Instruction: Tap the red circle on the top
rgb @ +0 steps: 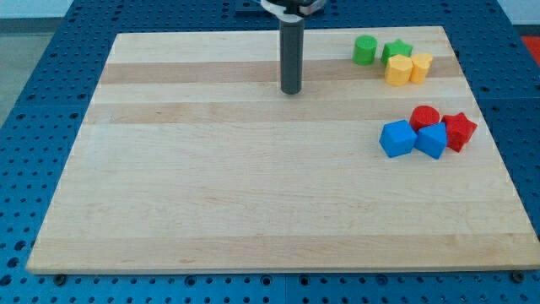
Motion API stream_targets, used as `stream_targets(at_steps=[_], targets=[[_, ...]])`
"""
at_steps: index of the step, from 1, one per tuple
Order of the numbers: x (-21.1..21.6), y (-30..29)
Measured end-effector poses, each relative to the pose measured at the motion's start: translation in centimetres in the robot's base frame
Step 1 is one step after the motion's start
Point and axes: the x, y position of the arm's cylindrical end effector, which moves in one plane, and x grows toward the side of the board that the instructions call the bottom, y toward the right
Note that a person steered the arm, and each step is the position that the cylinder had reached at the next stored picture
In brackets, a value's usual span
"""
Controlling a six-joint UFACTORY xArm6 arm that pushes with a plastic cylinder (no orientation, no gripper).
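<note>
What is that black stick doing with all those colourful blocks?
It is my arm's rod. My tip rests on the wooden board near the view's top, touching no block. I am meant to tap the red circle, which sits far to the view's right, packed with a red star and two blue blocks. Green and yellow blocks cluster above them.

rod top cut off | red circle front hidden by blue blocks
</note>
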Motion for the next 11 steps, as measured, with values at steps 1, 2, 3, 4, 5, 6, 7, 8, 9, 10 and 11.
stream_targets(at_steps=[1,2,3,4,5,6,7,8,9,10,11], targets=[[3.2,2.2],[6.7,3.4],[6.4,5.9],[6.2,7.0],[5.9,10.8],[5.8,11.0],[4.8,12.2],[4.9,13.7],[4.9,17.7],[4.8,18.8],[3.7,20.0]])
